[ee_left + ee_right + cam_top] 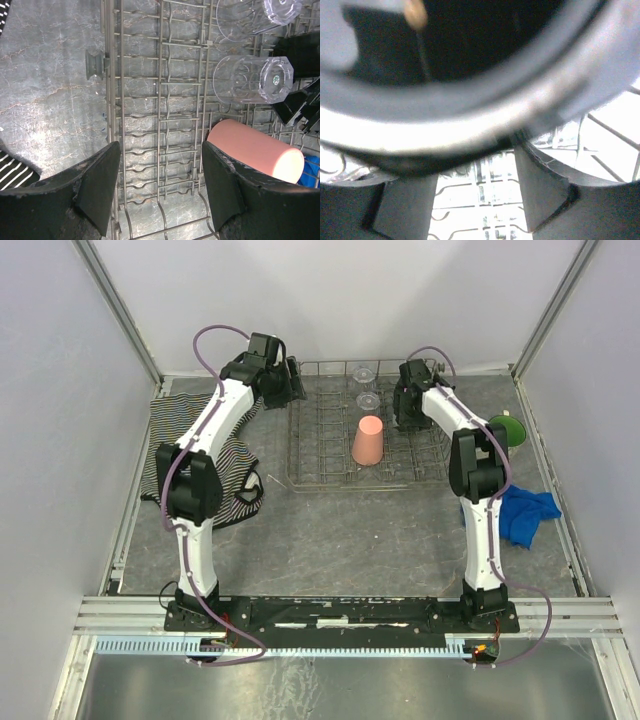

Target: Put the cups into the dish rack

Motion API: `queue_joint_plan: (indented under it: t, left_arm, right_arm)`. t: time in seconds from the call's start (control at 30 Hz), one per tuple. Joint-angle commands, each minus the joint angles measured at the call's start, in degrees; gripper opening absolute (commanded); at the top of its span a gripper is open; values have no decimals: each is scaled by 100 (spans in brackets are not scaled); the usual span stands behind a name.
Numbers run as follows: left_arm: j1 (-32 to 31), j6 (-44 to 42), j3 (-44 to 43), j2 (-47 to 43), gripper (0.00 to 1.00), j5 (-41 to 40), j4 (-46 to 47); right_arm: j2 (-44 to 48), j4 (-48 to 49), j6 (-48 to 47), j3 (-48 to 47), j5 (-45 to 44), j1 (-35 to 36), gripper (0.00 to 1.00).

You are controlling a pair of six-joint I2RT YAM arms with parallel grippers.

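Observation:
The grey wire dish rack [320, 455] stands at the back centre. A salmon-pink tumbler [368, 441] [255, 152] stands upside down in it, and two clear glasses [368, 400] [250, 80] sit behind it. My left gripper [287, 382] [160, 175] hangs open over the rack's left edge with only wires between its fingers. My right gripper [408, 412] [477, 170] is low over the rack's right side, jaws apart. A blurred mug rim [470, 115] lies nearer the camera than its fingertips and fills that view. A green-inside mug [508, 430] sits on the table, right of the rack.
A striped cloth [170, 440] lies at the left beside my left arm. A blue cloth [525, 515] lies at the right near my right arm. Grey walls and metal rails close in the table on three sides.

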State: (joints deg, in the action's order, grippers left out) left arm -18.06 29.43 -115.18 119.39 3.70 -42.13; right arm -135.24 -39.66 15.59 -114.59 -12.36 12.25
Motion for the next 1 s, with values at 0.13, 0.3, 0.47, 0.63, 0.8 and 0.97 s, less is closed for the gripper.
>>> queue_joint_plan:
  t: [0.13,0.3,0.47,0.63,0.8,0.97]
  left_arm:
    - [-29,117,-20,-474,73,84,263]
    - [-26,173,-84,-524,73,110,280]
    - [-22,190,-205,-587,75,417,29]
    - [-88,170,179,-856,77,1219,107]
    - [-129,704,832,-983,81,2427,1176]
    - [-144,1297,711,-490,84,3257,2101]
  right_arm:
    - [969,284,179,560,199,8,69]
    - [1372,289,181,816,304,14,70]
    - [1948,139,186,1083,417,14,70]
    - [2641,-133,270,1298,597,-8,70]
    - [3218,-710,204,1264,495,-175,70]
    - [3736,-1289,157,1281,443,-734,71]
